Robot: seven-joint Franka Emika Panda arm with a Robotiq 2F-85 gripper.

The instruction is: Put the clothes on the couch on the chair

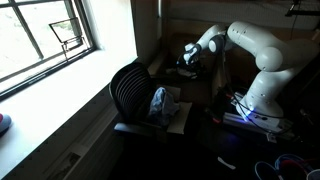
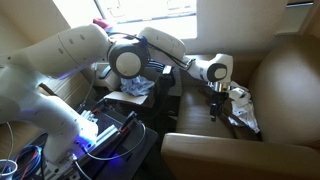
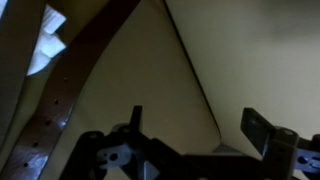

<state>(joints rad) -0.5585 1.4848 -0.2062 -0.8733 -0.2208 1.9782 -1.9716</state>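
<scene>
Nearest us, the white arm reaches across toward the couch. Its hand hangs fingers-down over the couch seat. In the wrist view we see the jaws spread wide, with only the tan upholstery between them, so the hand is open and grips nothing. Just beside the hand, on the couch seat near the back cushion, lies a brown leather belt with punched holes, with crumpled white paper or cloth. We cannot tell whether the fingers touch it. Beyond the couch's arm, on the side away from the couch back, stands the chair with its ribbed back. A pale blue-white garment sits bunched on its seat, on a cardboard sheet. Farthest from the couch, past the chair, is the bright window.
</scene>
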